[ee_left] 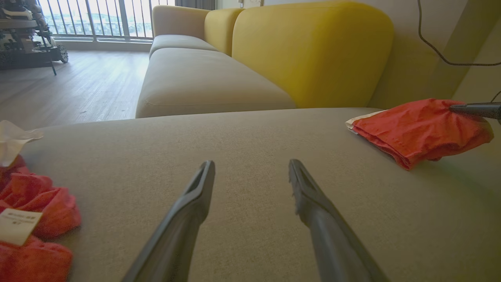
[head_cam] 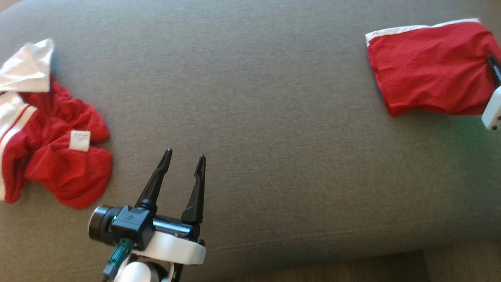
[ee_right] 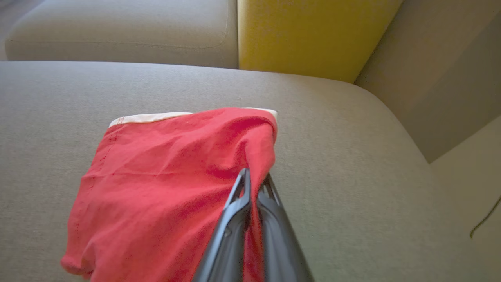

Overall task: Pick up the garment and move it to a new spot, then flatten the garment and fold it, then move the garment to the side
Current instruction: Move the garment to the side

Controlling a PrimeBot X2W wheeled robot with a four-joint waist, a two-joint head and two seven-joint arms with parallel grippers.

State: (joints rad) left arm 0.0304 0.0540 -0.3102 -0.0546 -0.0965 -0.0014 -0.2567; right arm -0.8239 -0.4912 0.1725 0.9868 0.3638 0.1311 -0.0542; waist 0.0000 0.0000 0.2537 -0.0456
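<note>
Fingers (ee_right: 235, 219) of the right gripper (ee_right: 256, 178) are pressed together, and they're pinching the right edge of the folded red garment (ee_right: 168, 184). You can see the cloth bunch and rise towards the tips. In the head view that garment (head_cam: 426, 66) sits at the upper right of the frame on the grey sofa cushion (head_cam: 250, 98), its white-trimmed edge along the top, and the right gripper (head_cam: 494, 66) bites in from the right edge.

Over at the lower left of that frame, the left gripper (head_cam: 184, 153) hangs with its two dark fingers spread wide and nothing between them, just bare cushion. The left wrist view confirms it: fingers parted, with the folded piece (ee_left: 419, 129) well away at the right.

At the left edge lies a second garment (head_cam: 58, 156), red and white and crumpled in a heap, its white label (head_cam: 80, 140) facing up. A yellow backrest (ee_left: 313, 51) stands behind the cushion.
</note>
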